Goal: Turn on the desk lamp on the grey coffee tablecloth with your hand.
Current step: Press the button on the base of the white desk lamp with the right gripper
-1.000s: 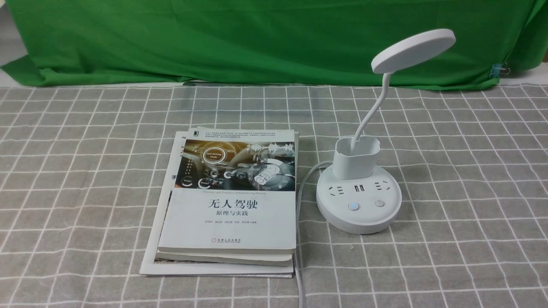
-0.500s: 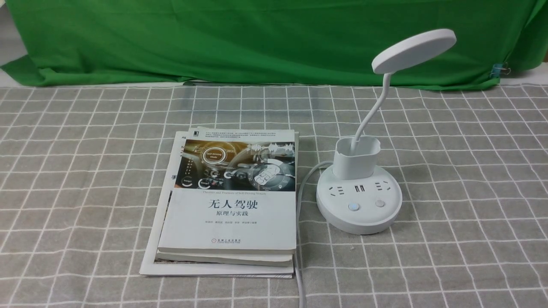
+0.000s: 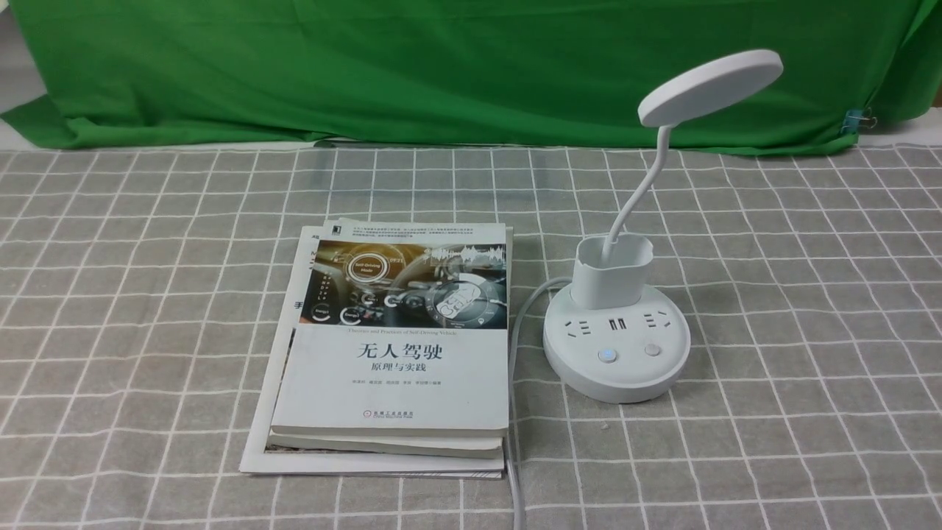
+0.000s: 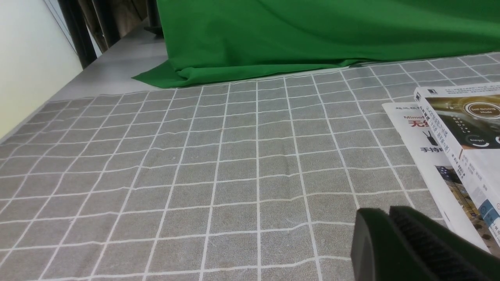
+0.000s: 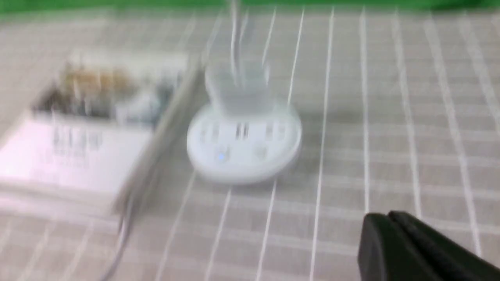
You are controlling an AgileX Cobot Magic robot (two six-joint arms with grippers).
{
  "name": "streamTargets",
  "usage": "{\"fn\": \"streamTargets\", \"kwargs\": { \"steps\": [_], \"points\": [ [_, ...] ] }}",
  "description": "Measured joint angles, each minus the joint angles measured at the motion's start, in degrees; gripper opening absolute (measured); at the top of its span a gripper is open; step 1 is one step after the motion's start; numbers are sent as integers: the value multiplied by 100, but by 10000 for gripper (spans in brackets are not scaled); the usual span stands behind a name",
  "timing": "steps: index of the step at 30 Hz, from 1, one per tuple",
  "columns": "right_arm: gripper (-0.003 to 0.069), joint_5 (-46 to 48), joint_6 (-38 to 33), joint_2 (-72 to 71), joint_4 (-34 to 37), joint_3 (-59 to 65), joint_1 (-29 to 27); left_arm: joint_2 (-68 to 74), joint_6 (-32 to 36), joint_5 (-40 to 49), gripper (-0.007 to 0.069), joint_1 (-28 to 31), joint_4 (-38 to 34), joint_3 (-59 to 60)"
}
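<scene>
Find the desk lamp [image 3: 612, 280] on the grey coffee tablecloth [image 3: 809, 294], at 3 o'clock from the books [image 3: 397, 368]. Right pincer [image 5: 386, 218] closed and empty, left pincer [image 4: 384, 214] closed too. Lower the closed right tip slowly, straight onto a small button [image 3: 652, 350]. Press gently, no sliding.

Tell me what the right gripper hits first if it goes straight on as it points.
Probably the desk lamp, at its round base: the shut right gripper aims toward it over bare grey coffee tablecloth. The wrist view is blurred, so it may meet the cloth just short of the base instead.
</scene>
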Motion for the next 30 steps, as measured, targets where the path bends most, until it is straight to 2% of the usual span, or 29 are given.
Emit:
{"fn": "streamTargets", "kwargs": {
  "steps": [6,14,17,30],
  "points": [
    [31,377,-142,1989,51,-1029,123,0,0,0,19,0,0,0],
    [31,-15,-195,4057,-72,-1878,1120,0,0,0,19,0,0,0],
    [31,-101,-220,4682,-92,-2114,1250,0,0,0,19,0,0,0],
    [31,-292,-234,5765,-123,-2831,1342,0,5,0,19,0,0,0]
  ]
}}
